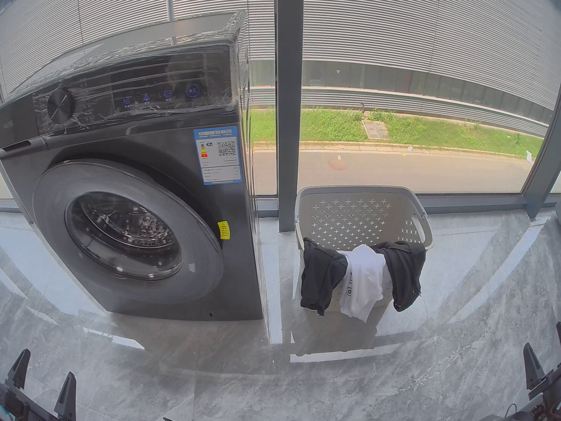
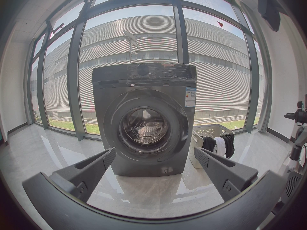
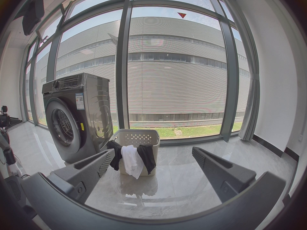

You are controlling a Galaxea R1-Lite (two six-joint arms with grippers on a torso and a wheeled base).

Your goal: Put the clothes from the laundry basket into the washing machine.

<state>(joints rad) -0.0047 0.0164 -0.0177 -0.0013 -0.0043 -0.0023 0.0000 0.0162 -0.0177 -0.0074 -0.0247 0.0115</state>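
Clothes (image 1: 362,279) not yet lifted. Nearest, left tool (image 2: 153,155) and right tool (image 3: 153,152), both spread wide, gripping nothing, held back well apart from the load. Beyond, across bare floor (image 1: 234,369), laundry basket (image 1: 356,190), load draped black, white, black over its near rim, hence easy to pinch from the front. Just beside, to the left, washing machine (image 1: 234,217), round door (image 1: 125,238) shut, likely needing opening first. Farthest, window (image 1: 409,89).
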